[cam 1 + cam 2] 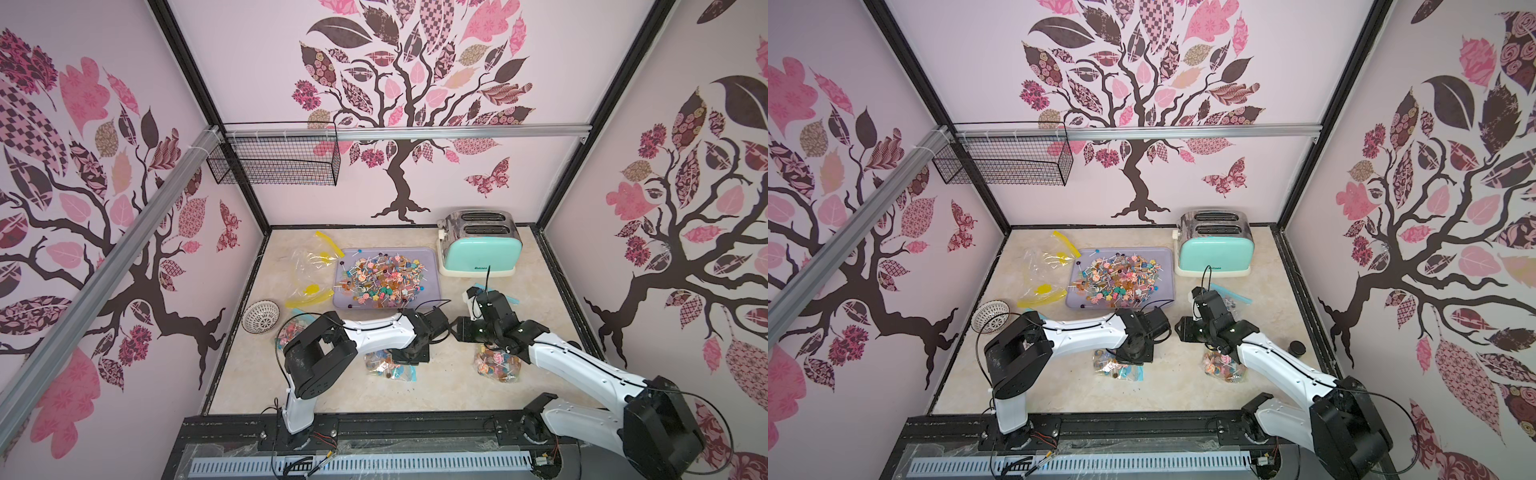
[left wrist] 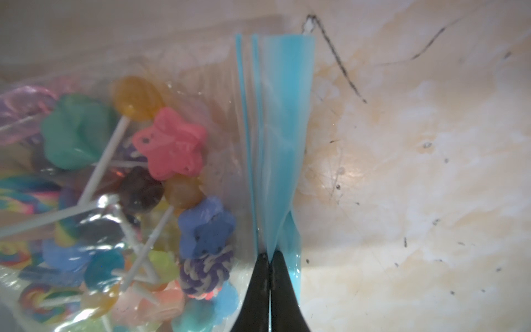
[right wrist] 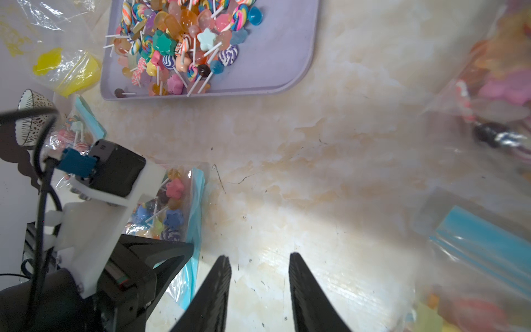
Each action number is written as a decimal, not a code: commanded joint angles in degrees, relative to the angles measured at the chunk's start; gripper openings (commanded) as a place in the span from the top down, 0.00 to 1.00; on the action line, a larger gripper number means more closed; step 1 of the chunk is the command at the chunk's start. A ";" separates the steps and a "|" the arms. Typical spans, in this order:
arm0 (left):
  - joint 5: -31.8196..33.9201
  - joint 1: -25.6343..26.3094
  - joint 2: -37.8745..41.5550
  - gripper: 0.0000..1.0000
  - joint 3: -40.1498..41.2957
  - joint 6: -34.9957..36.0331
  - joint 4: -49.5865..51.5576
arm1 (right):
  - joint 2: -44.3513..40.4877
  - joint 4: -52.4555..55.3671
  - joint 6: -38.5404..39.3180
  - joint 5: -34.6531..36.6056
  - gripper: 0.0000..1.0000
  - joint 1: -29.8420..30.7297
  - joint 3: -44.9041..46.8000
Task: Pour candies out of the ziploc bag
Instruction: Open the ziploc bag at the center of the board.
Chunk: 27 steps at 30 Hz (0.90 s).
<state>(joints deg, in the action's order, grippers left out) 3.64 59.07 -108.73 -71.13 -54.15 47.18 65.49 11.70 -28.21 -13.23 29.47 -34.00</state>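
Two end effectors are showing in my feeds. I am seeing the left end effector (image 2: pixel 270 258) clamping, tips together, on the blue zip strip (image 2: pixel 283 143) of the ziploc bag (image 2: pixel 218 86), which is lying on the surface (image 2: pixel 416 172) near the purple tray (image 3: pixel 287 72). I am finding the candies (image 2: pixel 169 143) sitting inside that bag, with more lying heaped on the tray. The right end effector (image 3: pixel 260 258) is hovering over the surface beside the bag, tips standing apart.

Pale pink walls (image 1: pixel 257 83) with printed trees stand around my jaws; a beige marble tabletop (image 1: pixel 374 395) lies beneath them, glossy.
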 commanded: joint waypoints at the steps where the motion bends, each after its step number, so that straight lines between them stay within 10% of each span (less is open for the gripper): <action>1: -1.70 -0.19 1.62 0.96 4.08 1.58 -5.54 | 1.91 -2.70 1.51 -6.97 0.62 -0.08 0.86; 8: -8.55 -1.67 5.54 1.00 12.65 3.43 -17.49 | 12.79 -11.30 0.37 -23.70 0.64 0.65 2.43; 27: -9.07 -3.43 13.57 1.00 18.56 3.01 -20.46 | 31.53 -27.46 -5.42 -28.19 0.69 6.54 3.79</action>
<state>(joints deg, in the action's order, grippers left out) -5.04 55.83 -96.97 -53.43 -51.18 26.68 94.32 -15.49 -32.47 -42.48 35.64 -30.70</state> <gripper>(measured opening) 0.049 0.310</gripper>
